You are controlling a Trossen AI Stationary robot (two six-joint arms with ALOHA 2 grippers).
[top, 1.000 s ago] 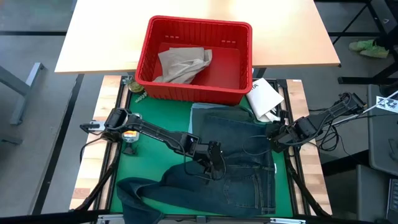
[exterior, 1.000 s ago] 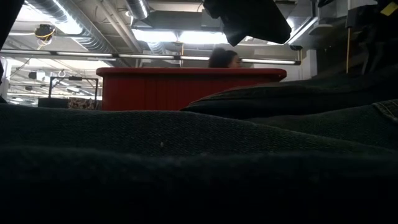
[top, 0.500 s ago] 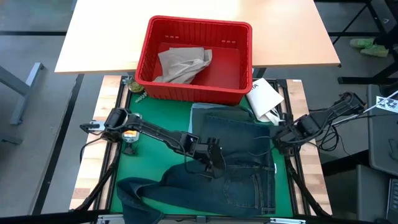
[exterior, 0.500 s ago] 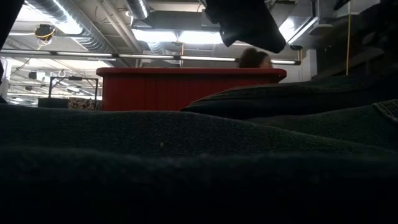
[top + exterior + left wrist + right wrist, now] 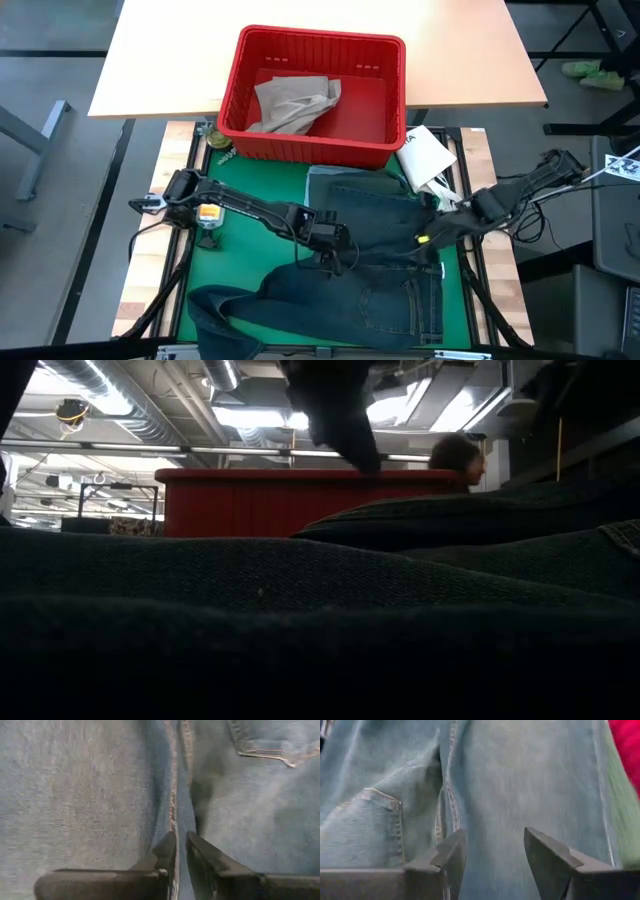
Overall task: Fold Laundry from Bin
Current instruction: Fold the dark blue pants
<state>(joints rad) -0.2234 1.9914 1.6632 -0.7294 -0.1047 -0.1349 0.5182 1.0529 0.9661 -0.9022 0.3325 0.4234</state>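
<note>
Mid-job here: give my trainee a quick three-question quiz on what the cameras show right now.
1. True or false: the left gripper is pinching a fold of the jeans.
2. What lies in the red bin? A) jeans B) a tan garment C) nothing
3. Fill in: the right gripper hovers over the jeans with its fingers ____.

Key:
1. False: its fingers hover above a seam ridge.
2. B
3. open; nothing sits between them.
</note>
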